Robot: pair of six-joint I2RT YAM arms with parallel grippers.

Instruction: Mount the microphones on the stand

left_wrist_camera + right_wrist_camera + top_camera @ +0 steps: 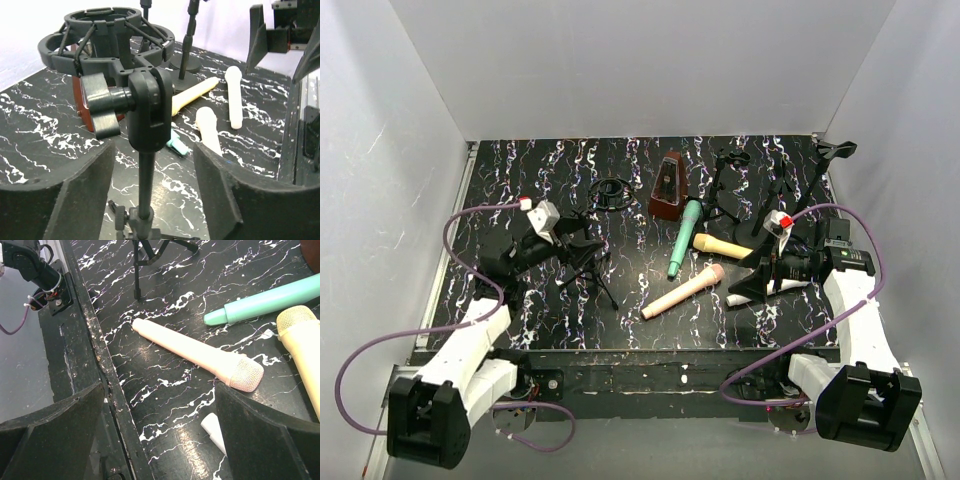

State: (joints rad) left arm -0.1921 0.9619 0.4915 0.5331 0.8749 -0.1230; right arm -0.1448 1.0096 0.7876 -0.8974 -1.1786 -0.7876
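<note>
Four microphones lie on the black marbled table: teal (pixel 684 238), yellow (pixel 722 246), pink (pixel 682 291) and white (pixel 790 285), the white one partly under my right arm. A black tripod stand (pixel 586 262) with a shock-mount holder (pixel 107 40) stands at the left. My left gripper (pixel 568 243) is open with its jaws on either side of the stand's thin pole (pixel 145 185), not touching it. My right gripper (pixel 747 284) is open and empty. In the right wrist view it (pixel 160 430) hovers well above the table, between the pink microphone (pixel 200 355) and the white one's tip (pixel 214 429).
A brown metronome (pixel 668 187) stands at the back centre. Several more black stands (pixel 780 190) crowd the back right. The table's front edge (pixel 100 365) runs to one side of my right gripper. White walls enclose the table.
</note>
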